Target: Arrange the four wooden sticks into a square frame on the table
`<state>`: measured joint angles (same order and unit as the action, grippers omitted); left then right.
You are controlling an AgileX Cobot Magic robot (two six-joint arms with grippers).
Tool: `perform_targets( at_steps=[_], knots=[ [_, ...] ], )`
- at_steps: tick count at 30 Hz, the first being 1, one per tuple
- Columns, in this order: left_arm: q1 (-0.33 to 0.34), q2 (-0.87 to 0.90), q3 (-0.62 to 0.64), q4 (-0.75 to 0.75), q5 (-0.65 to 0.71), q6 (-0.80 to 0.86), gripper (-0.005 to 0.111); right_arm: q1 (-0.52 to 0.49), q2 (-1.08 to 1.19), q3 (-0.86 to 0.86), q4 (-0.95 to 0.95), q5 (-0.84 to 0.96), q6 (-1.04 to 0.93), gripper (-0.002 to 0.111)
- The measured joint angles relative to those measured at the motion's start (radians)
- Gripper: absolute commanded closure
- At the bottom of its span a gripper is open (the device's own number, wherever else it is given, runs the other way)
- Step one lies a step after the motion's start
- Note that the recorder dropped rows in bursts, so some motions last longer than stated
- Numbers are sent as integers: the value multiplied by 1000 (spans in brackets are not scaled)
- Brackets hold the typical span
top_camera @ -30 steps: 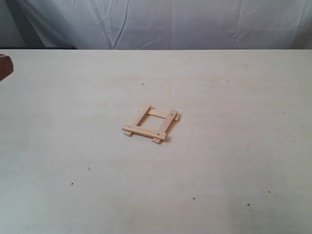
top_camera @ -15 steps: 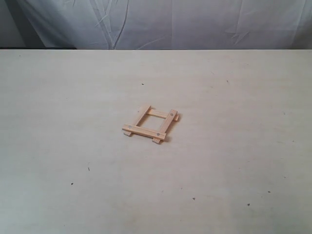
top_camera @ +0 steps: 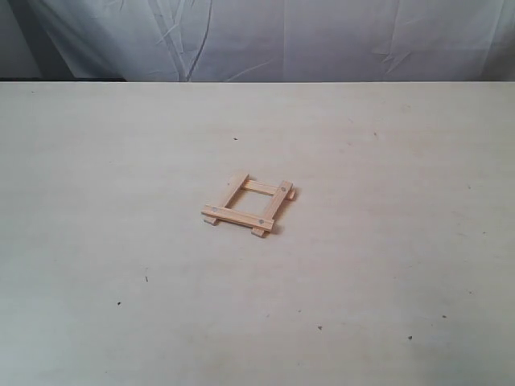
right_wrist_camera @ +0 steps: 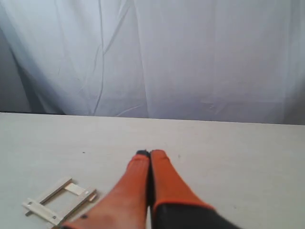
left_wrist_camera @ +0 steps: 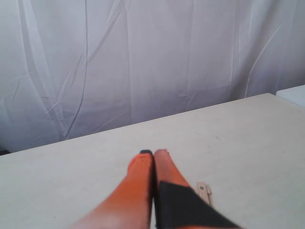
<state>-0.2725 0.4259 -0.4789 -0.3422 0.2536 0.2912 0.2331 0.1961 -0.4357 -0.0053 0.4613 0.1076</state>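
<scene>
The four wooden sticks lie as a small square frame (top_camera: 249, 205) in the middle of the table (top_camera: 386, 241), corners overlapping and ends sticking out a little. Dark holes show on the two upper strips. The frame (right_wrist_camera: 58, 201) also appears in the right wrist view, beside my right gripper (right_wrist_camera: 149, 153), whose orange fingers are pressed together on nothing. My left gripper (left_wrist_camera: 153, 152) is shut and empty too; just one stick end with a hole (left_wrist_camera: 204, 189) peeks out beside it. Neither gripper shows in the exterior view.
A white cloth backdrop (top_camera: 322, 40) hangs behind the table's far edge. A few tiny dark specks (top_camera: 118, 303) dot the tabletop. Nothing else stands on the table.
A reddish-brown bit of the left arm at the exterior view's left edge a second ago has gone out of view. The frame has not moved.
</scene>
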Motion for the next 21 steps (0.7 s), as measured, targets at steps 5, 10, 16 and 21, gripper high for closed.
perform_targets(
  at_steps=[5, 10, 16, 21],
  knots=[
    [0, 0, 0, 0, 0, 0, 107, -73, -91, 81, -4, -26, -74, 108],
    [0, 0, 0, 0, 0, 0, 107, -97, -155, 138, -4, -38, -108, 108],
    [0, 0, 0, 6, 0, 0, 107, -99, -190, 237, -4, -46, -108, 108],
    [0, 0, 0, 6, 0, 0, 107, -99, -190, 340, -4, -46, -108, 108]
  ],
)
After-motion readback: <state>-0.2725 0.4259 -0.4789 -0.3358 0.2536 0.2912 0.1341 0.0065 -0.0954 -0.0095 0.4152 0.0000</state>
